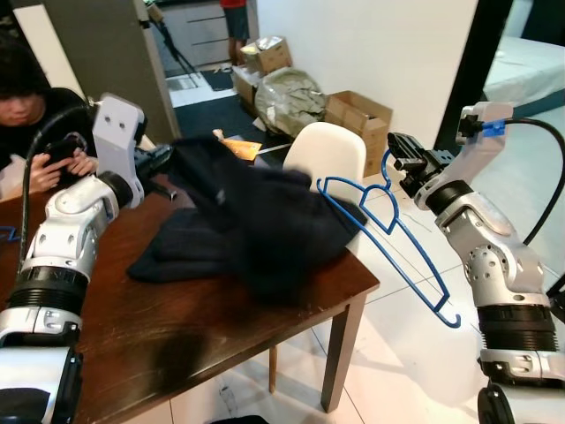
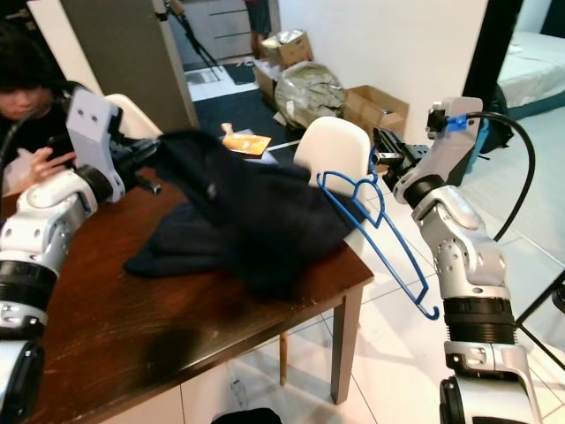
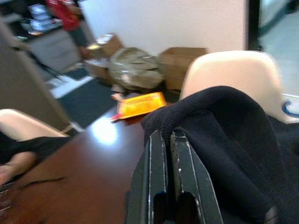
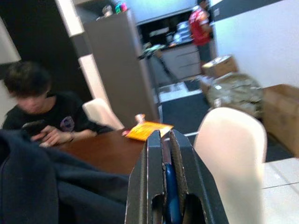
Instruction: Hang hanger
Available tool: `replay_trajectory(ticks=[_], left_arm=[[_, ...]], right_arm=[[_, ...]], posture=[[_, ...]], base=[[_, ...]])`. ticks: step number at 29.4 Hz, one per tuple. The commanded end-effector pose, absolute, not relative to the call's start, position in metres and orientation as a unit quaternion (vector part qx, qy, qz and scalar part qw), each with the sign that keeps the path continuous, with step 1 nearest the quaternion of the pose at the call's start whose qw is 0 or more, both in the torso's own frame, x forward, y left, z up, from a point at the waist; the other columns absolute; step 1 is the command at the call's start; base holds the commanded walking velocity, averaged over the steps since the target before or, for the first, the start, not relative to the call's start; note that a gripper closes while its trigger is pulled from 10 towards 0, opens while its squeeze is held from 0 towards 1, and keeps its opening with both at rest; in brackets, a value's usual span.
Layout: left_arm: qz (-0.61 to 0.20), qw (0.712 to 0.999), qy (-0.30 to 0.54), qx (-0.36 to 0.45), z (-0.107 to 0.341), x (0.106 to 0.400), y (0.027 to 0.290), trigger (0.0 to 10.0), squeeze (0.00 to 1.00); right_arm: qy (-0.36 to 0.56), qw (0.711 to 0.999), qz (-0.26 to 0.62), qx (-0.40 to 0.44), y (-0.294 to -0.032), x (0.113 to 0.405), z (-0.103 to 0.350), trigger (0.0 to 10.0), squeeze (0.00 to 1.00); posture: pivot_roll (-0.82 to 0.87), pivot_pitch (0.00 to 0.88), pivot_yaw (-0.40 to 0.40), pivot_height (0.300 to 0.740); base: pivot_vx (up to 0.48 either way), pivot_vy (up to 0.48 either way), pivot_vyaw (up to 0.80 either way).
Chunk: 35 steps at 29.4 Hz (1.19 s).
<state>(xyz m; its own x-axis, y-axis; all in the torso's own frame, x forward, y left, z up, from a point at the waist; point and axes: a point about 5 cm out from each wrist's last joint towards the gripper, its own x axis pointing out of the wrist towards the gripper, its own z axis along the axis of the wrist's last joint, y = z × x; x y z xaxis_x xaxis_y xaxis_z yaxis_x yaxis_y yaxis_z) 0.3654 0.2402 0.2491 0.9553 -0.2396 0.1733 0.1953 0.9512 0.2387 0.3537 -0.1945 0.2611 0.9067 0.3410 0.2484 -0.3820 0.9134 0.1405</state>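
A blue plastic hanger (image 1: 422, 265) hangs slanting down off the table's right side, its shoulder end resting against the dark garment (image 1: 256, 221). My right gripper (image 1: 399, 159) is shut on the hanger's hook, and blue plastic (image 4: 169, 186) shows between its fingers. The garment lies heaped on the brown table (image 1: 159, 327). At the table's far left, my left gripper (image 1: 159, 161) is shut on a raised fold of the garment (image 3: 233, 130), which drapes beside the closed fingers (image 3: 156, 154).
A white chair (image 1: 328, 150) stands behind the table's right corner. A person (image 1: 35, 115) sits at the far left with a phone. An orange packet (image 1: 240, 146) lies on the table's far edge. Cardboard boxes (image 1: 357, 115) and a wrapped bundle (image 1: 287, 97) line the wall.
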Motion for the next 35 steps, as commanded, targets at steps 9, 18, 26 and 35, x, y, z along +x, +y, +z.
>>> replay_trajectory(ticks=[9, 18, 26, 35], left_arm=[[0.000, 0.994, -0.001, 0.111, 0.194, 0.338, 0.287, 10.0, 1.00], [-0.096, 0.980, 0.060, 0.162, 0.178, 0.321, 0.266, 10.0, 1.00], [-0.118, 0.953, 0.066, 0.272, 0.235, 0.287, 0.283, 10.0, 1.00], [0.052, 0.909, 0.020, 0.413, 0.295, 0.269, 0.328, 10.0, 1.00]], right_arm=[[-0.111, 0.957, 0.250, 0.098, -0.164, 0.350, 0.263, 10.0, 0.00], [-0.124, 0.956, 0.240, 0.113, -0.160, 0.349, 0.265, 10.0, 0.00], [-0.155, 0.945, 0.232, 0.171, -0.159, 0.353, 0.276, 10.0, 0.00], [-0.195, 0.913, 0.259, 0.249, -0.154, 0.352, 0.294, 10.0, 0.00]], posture=[[0.08, 0.001, 0.030, 0.735], [0.08, 0.004, 0.017, 0.735], [0.10, 0.007, -0.004, 0.735], [0.11, 0.004, -0.014, 0.735]], base=[[0.000, 0.000, 0.00], [0.000, 0.000, 0.00], [0.000, 0.000, 0.00], [0.000, 0.000, 0.00]])
